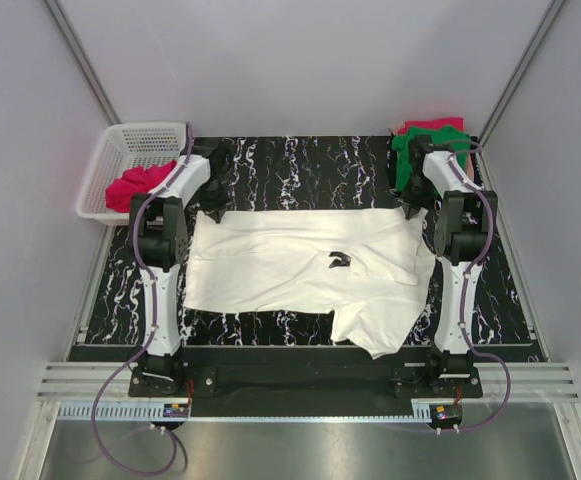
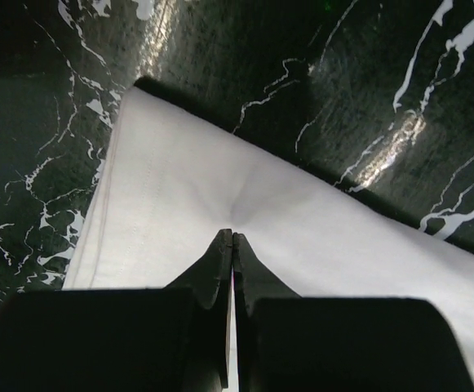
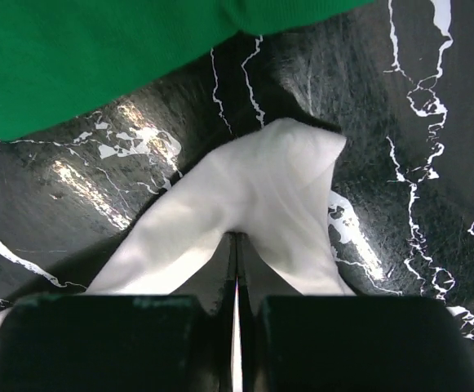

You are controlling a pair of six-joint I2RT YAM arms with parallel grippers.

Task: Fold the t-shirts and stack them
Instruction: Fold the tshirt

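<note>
White shirt (image 1: 290, 265) lies spread on the surface (image 1: 300, 160) beside the basket (image 1: 130, 145); our left hand (image 2: 232, 237) and right hand (image 3: 237, 238) pinch its far corners, shut tight. Uneven lifting could free one corner.

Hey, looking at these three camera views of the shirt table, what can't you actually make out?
Top view: dark mark on the white t-shirt, too small to identify.
Top view: red cloth behind the green t-shirt, mostly covered by it, shape unclear.
Top view: red garment in the basket, partly hidden by the left arm.
Right wrist view: green t-shirt cut off by the top edge.
</note>
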